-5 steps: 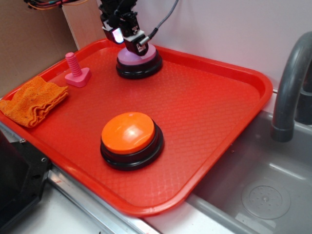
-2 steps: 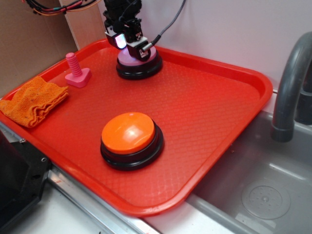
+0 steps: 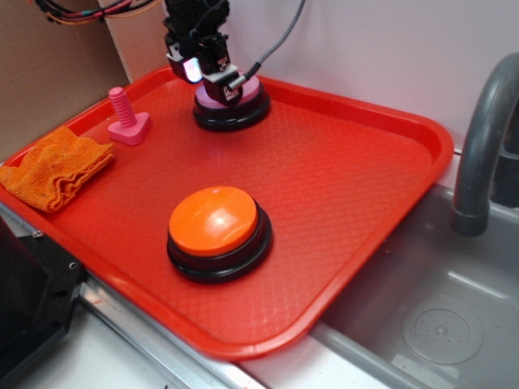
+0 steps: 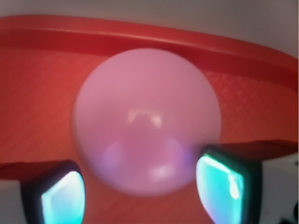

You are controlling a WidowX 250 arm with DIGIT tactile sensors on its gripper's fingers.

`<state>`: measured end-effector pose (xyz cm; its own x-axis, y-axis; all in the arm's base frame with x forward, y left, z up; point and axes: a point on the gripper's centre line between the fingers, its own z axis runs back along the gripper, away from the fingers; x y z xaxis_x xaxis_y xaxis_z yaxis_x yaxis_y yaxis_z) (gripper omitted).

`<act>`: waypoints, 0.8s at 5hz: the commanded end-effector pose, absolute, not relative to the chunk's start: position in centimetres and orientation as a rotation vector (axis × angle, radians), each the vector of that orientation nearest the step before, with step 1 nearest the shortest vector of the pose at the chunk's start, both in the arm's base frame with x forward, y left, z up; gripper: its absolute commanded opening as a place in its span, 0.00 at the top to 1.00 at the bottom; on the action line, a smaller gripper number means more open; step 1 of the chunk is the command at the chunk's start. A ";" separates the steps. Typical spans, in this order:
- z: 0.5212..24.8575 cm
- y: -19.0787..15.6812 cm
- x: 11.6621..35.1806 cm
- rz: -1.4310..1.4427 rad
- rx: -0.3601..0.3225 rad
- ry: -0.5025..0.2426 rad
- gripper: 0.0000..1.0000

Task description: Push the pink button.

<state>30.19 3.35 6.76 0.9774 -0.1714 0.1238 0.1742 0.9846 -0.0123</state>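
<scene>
Tool (image 3: 212,79) sits low over the pink button (image 3: 243,96), at the far edge of the red tray (image 3: 349,170); contact can't be confirmed from the exterior view. Wrist view: the pink cap sits mid-frame, with one lit fingertip (image 4: 63,198) at its left and the other at its right, jaws spread apart, gripping nothing. Orange button (image 3: 217,231) is near the tray's front, well apart. Pink bolt (image 3: 126,118) stands upright at left, just beside the orange cloth (image 3: 55,168). Grey faucet (image 3: 484,138) and sink at right.
</scene>
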 end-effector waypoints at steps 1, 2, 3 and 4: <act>9.7 3.6 30.9 -0.174 -0.017 -0.200 0.00; 10.3 3.4 30.5 -0.180 -0.001 -0.209 0.00; 11.2 3.4 30.0 -0.170 0.007 -0.208 0.00; 11.9 3.5 29.6 -0.173 0.005 -0.222 0.00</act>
